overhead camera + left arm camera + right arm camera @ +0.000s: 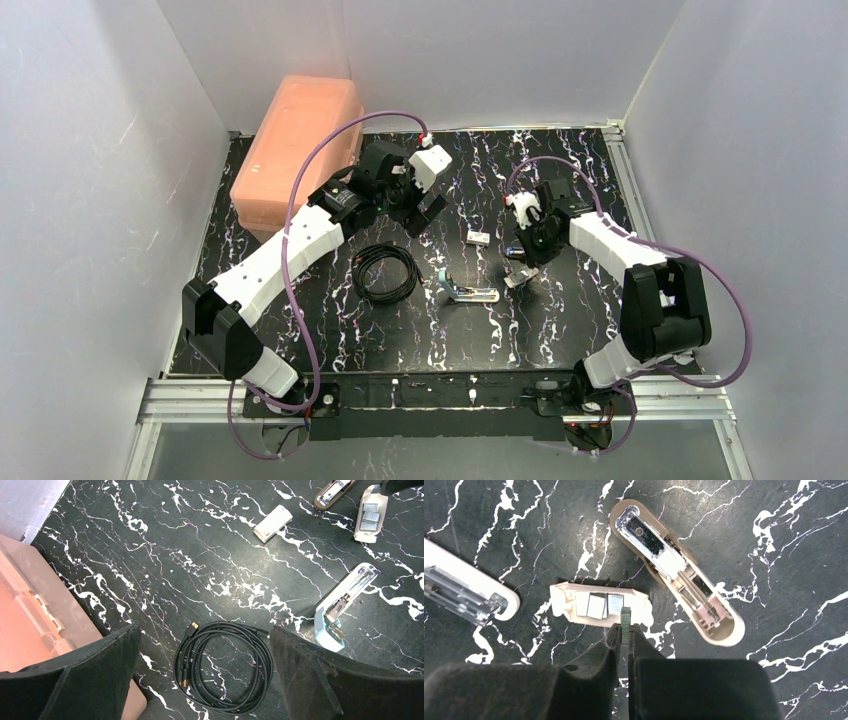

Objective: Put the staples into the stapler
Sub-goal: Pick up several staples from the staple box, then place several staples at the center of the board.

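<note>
1 staple strip (625,618) between right fingers (609,649)

Black desk (330,340) with white marbling. A salmon-pink plastic box (300,150) stands at the far left corner. A coiled black cable (225,628) lies left of centre. The light-blue stapler (345,602) lies hinged open near the middle, its metal channel exposed. A small white block (272,524) lies just beyond it. To the right, an opened tan cardboard sleeve (569,605) holding staples (599,605) lies between the light-blue stapler and a second, tan stapler (674,575), also open.
</note>
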### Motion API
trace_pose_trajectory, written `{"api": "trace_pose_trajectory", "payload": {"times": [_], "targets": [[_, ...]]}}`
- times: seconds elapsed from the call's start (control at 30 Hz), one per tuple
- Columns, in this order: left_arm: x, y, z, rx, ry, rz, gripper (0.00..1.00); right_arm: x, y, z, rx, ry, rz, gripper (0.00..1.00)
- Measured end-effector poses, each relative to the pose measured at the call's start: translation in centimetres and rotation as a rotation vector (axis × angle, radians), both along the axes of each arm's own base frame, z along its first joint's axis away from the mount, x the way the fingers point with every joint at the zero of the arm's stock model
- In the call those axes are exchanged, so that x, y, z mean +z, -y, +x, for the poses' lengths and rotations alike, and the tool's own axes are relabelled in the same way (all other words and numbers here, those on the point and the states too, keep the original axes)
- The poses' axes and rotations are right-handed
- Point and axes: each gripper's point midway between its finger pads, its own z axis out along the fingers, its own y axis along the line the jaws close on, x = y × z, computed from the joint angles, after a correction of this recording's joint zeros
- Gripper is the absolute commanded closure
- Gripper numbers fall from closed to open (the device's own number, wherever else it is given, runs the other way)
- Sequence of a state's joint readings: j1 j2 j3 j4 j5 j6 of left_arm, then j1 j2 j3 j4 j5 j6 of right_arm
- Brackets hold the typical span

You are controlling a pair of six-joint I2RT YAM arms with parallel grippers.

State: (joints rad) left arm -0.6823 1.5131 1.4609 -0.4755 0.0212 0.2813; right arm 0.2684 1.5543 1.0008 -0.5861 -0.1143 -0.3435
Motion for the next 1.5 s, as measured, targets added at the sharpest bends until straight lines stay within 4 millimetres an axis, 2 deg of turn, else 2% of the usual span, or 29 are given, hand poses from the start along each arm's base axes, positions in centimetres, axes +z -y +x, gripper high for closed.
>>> {"api": "trace_pose_trajectory", "payload": {"times": [0.27,0.37,0.57,0.67,0.9,1.03,1.13,1.4,1.5], "targets": [[-0.2,0.0,0.0,-0.002,0.001,0.003,0.01,3.2,-0.4,-0.9,0.062,0.065,0.042,0.87],[-0.3,-0.1,0.0,-0.002,-0.003,0.006,0.01,3.8,-0.5,-1.5,0.097,0.076,0.052,0.85],[-0.4,-0.1,-0.1,-0.003,-0.002,0.007,0.01,2.6,0.1,-4.8,0.175,0.009,0.044,0.83],[-0.4,-0.1,-0.1,-0.003,0.000,0.006,0.02,2.4,0.3,-5.8,0.204,-0.012,0.041,0.83],[-0.3,-0.4,0.2,0.014,0.009,0.018,0.01,2.4,0.6,-6.2,0.268,-0.010,0.024,0.74],[-0.3,-0.5,0.3,0.021,0.013,0.022,0.01,2.2,0.8,-6.5,0.307,-0.016,0.010,0.60],[-0.3,-0.6,0.3,0.022,0.013,0.023,0.01,1.9,1.1,-6.9,0.330,-0.028,0.000,0.53],[-0.3,-0.6,0.3,0.022,0.013,0.023,0.01,1.7,1.6,-7.1,0.360,-0.019,-0.031,0.51],[-0.3,-0.6,0.3,0.022,0.013,0.023,0.01,1.2,2.1,-7.5,0.390,-0.025,-0.052,0.45]]}}
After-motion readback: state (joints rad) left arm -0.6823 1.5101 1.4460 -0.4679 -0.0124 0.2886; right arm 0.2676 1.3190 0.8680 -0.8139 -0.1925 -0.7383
